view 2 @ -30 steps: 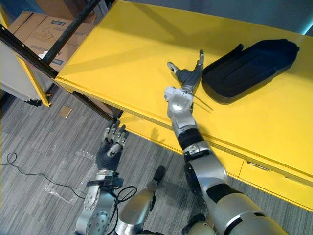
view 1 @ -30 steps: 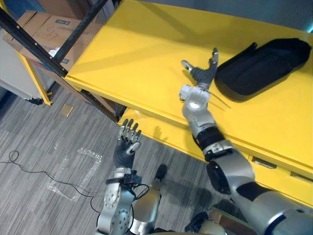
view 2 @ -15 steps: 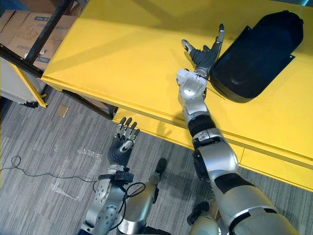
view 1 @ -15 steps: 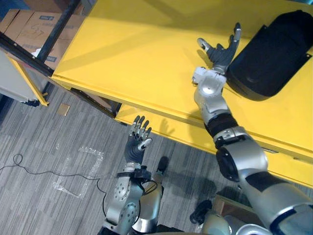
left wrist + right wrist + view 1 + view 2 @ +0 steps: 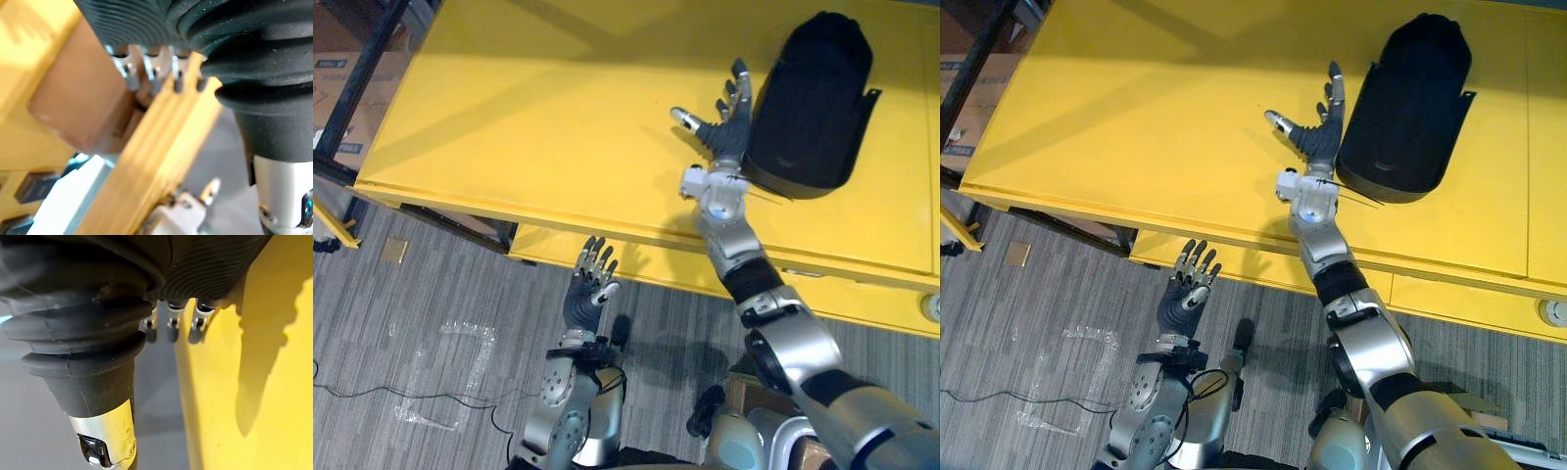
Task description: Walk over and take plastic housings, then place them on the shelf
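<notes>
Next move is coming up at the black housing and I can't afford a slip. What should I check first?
1. Right hand open and empty: ok.
2. Right hand beside the housing: ok.
3. Hand touching housing: cannot tell.
4. Housing lying on the yellow table, back from its front edge: ok.
5. Left hand open and empty, over the floor: ok.

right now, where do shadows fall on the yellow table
Left eye view: broad diagonal bands of shade cross the yellow table. Right wrist view: a dark pointed shadow lies on the table's bright surface.
</notes>
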Motion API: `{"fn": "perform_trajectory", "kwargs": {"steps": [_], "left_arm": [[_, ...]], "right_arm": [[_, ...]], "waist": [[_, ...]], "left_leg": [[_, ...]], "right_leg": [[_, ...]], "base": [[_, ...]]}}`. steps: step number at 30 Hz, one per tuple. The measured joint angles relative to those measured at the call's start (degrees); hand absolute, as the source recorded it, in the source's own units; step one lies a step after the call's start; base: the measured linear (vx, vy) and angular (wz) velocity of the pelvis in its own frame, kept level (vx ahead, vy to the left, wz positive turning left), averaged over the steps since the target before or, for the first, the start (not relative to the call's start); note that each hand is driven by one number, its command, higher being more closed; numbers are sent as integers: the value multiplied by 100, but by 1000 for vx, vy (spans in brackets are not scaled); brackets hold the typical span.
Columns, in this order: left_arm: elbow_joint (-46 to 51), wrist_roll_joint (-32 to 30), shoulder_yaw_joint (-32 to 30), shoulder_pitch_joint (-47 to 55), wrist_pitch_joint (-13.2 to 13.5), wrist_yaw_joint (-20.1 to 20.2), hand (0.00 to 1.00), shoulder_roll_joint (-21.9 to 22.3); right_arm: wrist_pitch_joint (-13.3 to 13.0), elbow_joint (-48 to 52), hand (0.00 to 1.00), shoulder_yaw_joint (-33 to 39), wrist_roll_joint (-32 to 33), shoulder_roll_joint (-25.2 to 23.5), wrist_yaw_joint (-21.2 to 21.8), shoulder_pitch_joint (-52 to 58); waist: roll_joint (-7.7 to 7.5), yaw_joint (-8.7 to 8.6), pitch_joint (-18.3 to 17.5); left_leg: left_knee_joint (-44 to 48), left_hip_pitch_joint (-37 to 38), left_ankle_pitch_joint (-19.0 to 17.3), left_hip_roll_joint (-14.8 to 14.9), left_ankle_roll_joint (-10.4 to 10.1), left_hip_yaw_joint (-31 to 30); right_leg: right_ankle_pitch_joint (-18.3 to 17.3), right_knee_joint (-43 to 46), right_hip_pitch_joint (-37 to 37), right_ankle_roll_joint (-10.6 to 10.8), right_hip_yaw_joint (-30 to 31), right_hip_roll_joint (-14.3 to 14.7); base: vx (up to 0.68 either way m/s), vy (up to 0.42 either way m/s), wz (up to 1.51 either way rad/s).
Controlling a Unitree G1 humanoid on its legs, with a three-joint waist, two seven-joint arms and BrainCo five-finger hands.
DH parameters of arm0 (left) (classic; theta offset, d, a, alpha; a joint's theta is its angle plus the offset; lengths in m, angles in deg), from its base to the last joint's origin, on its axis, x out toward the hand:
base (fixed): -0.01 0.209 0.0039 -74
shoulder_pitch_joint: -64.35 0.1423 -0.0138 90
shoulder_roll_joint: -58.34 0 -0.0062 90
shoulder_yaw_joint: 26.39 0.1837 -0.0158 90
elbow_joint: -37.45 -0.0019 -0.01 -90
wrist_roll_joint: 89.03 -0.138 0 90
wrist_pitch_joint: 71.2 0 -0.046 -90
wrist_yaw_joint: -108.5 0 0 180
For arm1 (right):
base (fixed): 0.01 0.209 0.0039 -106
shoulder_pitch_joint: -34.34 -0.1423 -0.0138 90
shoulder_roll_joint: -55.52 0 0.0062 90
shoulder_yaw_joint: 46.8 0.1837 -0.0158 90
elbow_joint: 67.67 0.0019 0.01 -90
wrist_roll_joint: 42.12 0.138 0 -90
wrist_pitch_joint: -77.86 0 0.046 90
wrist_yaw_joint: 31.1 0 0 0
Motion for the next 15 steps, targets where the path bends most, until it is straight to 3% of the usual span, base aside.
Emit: {"fn": "perform_trajectory", "kwargs": {"steps": [3,8,15], "left_arm": [[18,-11,-7,45,2,34,0,-10],[618,-109,-509,359,304,-30,0,19],[978,-359,-883,636,433,-12,0,63]], "right_arm": [[0,76,0,-124,4,-14,299,160],[16,1262,0,-885,339,-80,1203,1398],[298,3557,0,-1129,466,-243,1478,2571]], "waist": [[-33,-36,-16],[-411,-71,-254],[-733,-100,-944]], "left_leg": [[-10,70,-2,11,1,31],[-20,126,-43,25,30,18],[-52,177,-112,-29,108,144]], "right_leg": [[76,-141,115,4,16,38],[262,-534,347,8,-65,137],[587,-1104,553,50,-14,159]], "base": [[-3,-33,-7],[-6,-32,0],[1,3,-5]]}}
